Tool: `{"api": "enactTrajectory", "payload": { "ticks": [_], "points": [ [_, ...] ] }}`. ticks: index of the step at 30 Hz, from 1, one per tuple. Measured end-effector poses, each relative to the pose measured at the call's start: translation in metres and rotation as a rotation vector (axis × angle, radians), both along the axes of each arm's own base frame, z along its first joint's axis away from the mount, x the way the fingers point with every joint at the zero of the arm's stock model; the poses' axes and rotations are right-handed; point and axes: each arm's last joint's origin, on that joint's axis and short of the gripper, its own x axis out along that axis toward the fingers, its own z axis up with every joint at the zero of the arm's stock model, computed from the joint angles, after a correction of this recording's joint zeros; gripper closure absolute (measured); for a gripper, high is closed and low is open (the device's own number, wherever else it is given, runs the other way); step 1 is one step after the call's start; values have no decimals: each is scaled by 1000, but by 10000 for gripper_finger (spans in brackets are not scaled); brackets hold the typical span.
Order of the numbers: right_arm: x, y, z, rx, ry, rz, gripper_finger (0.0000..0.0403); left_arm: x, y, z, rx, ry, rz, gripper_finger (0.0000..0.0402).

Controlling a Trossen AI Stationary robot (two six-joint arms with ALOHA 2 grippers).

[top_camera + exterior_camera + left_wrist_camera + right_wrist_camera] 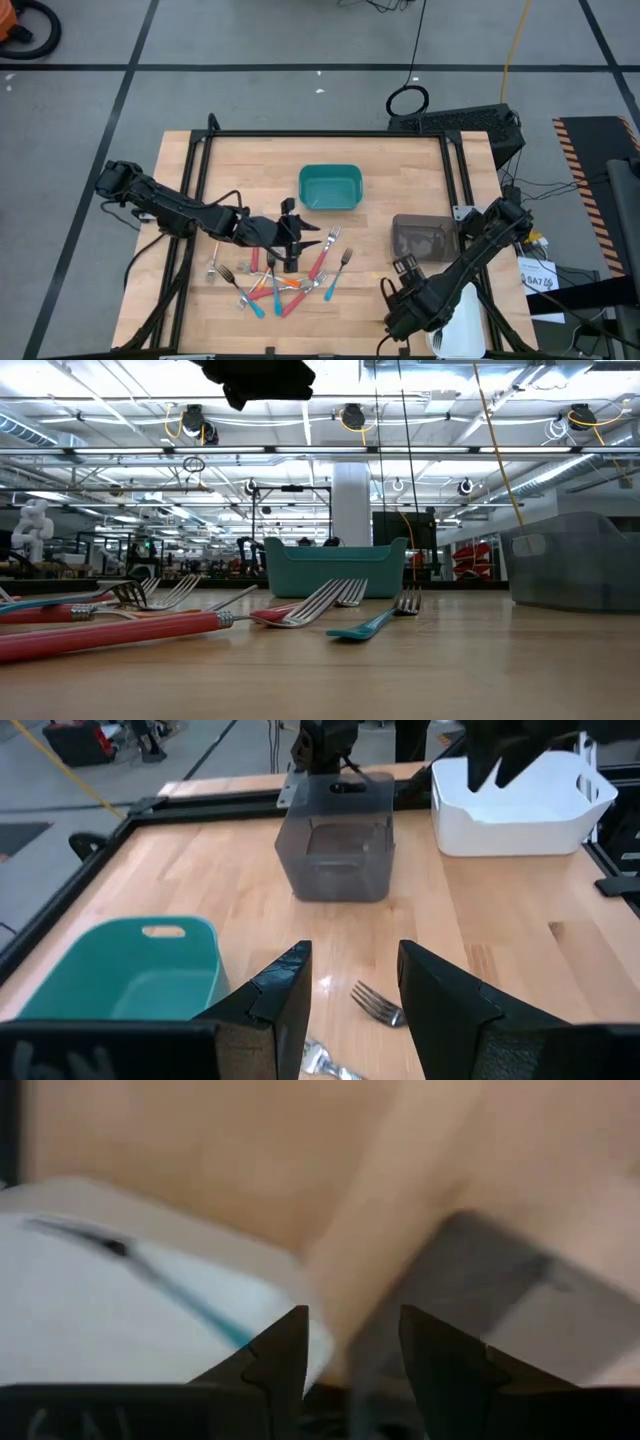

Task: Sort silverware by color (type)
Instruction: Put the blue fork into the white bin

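Observation:
The silverware (pixel 285 282), forks with red, orange and teal handles, lies in a loose pile near the table's front, left of centre. In the low view a red-handled fork (pixel 110 635) and a teal one (pixel 368 626) lie flat on the wood. My left gripper (pixel 305 236) hovers open above the pile's far side, and fork tines (pixel 376 1005) show on the table beyond its fingers (pixel 285 995). My right gripper (pixel 398 296) hangs open and pointing down beside the white bin (pixel 462 322). In the blurred right wrist view a teal-handled fork (pixel 185 1298) lies in that bin.
A teal bin (pixel 330 187) stands at the table's middle far side. A grey see-through bin (pixel 424 238) stands to its right. The white bin sits at the front right corner. Bare wood lies between the pile and the right arm.

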Motion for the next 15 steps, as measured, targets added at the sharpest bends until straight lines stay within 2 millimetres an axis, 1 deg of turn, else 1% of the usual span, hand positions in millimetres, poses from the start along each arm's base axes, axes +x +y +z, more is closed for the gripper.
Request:
{"api": "enactTrajectory", "payload": {
  "ticks": [3, 7, 11, 15],
  "points": [
    [4, -2, 0, -98, -104, 39, 252, -1, 0, -2, -7, 19, 6, 252],
    [13, -1, 0, -184, -269, 117, 252, -1, 0, -3, -21, 32, 14, 252],
    [24, 3, 2, -246, -436, 167, 252, -2, 1, -5, -33, 48, 22, 252],
    [37, 6, 4, -276, -605, 161, 252, -3, 0, -6, -43, 58, 25, 252]
  ]
}}
